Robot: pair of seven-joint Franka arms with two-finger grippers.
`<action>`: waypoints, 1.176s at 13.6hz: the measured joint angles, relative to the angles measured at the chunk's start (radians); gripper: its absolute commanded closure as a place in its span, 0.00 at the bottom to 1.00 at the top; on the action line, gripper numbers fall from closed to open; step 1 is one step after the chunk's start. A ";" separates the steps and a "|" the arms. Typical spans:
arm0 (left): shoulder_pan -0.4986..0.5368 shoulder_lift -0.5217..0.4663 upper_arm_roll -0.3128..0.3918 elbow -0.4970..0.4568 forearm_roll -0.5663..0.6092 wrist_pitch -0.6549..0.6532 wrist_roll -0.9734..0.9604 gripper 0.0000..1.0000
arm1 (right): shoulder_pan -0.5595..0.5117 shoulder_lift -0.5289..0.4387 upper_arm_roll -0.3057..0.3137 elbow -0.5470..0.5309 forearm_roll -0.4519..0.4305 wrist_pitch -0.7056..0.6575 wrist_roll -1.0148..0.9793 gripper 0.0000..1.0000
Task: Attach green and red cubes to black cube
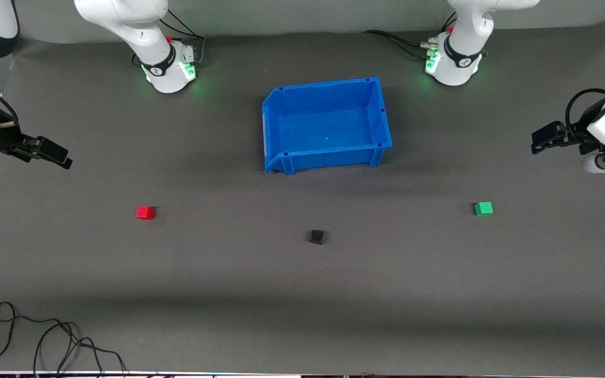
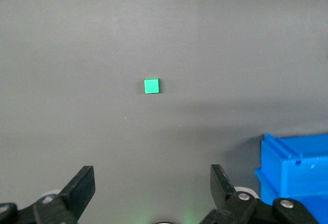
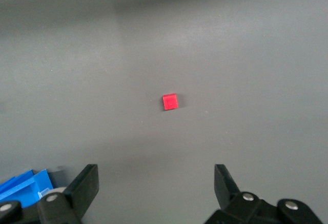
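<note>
Both arms wait high at the desk's (image 1: 302,294) ends. Left gripper (image 2: 151,190) and right gripper (image 3: 156,188) empty, jaws wide apart.

Green cube (image 1: 483,208) lies toward the left arm's end, red cube (image 1: 145,212) toward the right's, black cube (image 1: 317,236) between them, all well apart.

Risks: small cubes; an off-centre descent could nudge one away. The loose black cube may slide when pressed against.

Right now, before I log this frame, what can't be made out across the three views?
- Small matte black cube: front view only; neither wrist view frames it, and whether its faces carry any connector is too small to tell.
- Left gripper and right gripper: finger bases cut off by each wrist view's edge.
- Blue plastic bin: only corners show in the wrist views.
</note>
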State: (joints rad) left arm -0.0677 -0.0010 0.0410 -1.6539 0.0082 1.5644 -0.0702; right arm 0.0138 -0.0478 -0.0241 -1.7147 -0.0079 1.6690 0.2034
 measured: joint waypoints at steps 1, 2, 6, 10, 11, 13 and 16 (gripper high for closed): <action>0.003 0.000 0.002 0.001 0.000 0.000 -0.074 0.00 | 0.000 0.000 0.000 0.000 0.000 0.000 0.000 0.00; 0.005 0.000 0.003 0.002 -0.001 0.001 -0.157 0.00 | 0.000 0.000 0.000 0.000 0.000 0.000 0.000 0.00; 0.008 0.001 0.004 0.005 -0.025 0.004 -0.523 0.00 | 0.000 0.000 0.000 0.000 0.000 0.000 0.000 0.00; 0.054 0.034 0.006 0.045 -0.103 0.006 -0.925 0.00 | 0.001 0.000 0.001 0.000 0.000 0.000 0.000 0.00; 0.071 0.048 0.007 0.053 -0.122 0.013 -1.005 0.00 | 0.001 0.000 0.001 0.000 0.000 0.000 0.000 0.00; 0.109 0.072 0.008 0.057 -0.176 0.038 -1.105 0.00 | 0.001 0.000 0.001 0.000 0.000 0.000 0.000 0.00; 0.166 0.097 0.010 0.057 -0.249 0.055 -1.223 0.00 | 0.001 0.001 0.001 -0.001 0.000 -0.001 0.000 0.00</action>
State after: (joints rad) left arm 0.0981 0.0957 0.0506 -1.5965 -0.2409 1.6196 -1.2936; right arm 0.0144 -0.0472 -0.0235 -1.7154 -0.0079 1.6684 0.2034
